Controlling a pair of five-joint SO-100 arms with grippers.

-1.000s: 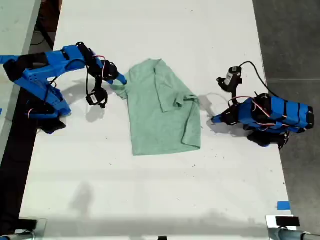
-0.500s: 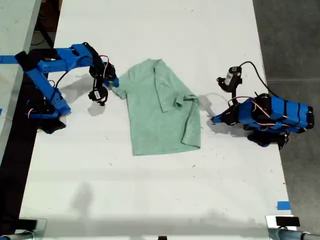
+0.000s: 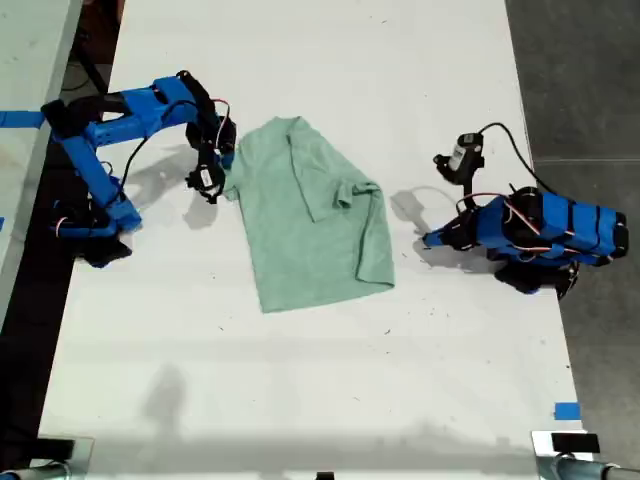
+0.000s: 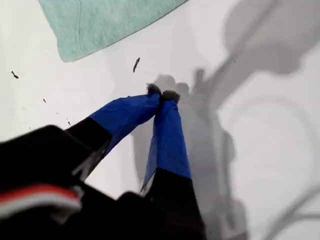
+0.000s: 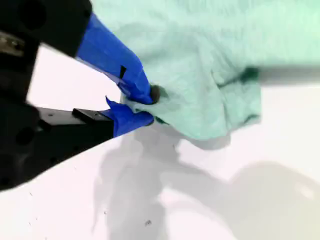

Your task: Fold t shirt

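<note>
Grip: my second gripper has its jaws clamped on a bunched bit of the t shirt, at the sleeve edge nearest the exterior view's left.
Other arm: my first gripper rests with jaws pressed together on nothing, tips just above the bare table, near the shirt's corner but apart from it.
Shirt place: mid-table, 1 sleeve already folded over the body, hem toward the table's near edge in the exterior view.
Slip risk: the pinch looks shallow, so I judge the cloth could pull free if lifted fast.
Drag risk: only 1 point is held; pulling across may slide the whole shirt and undo the folded sleeve, or skew the hem.
Bunching risk: wrinkled cloth at the jaws may land as a lump, not a flat fold.
Around: a cable loops by the resting arm; blue tape sits near the table's edge.
In the way: nothing lies on the shirt's fold path.
</note>
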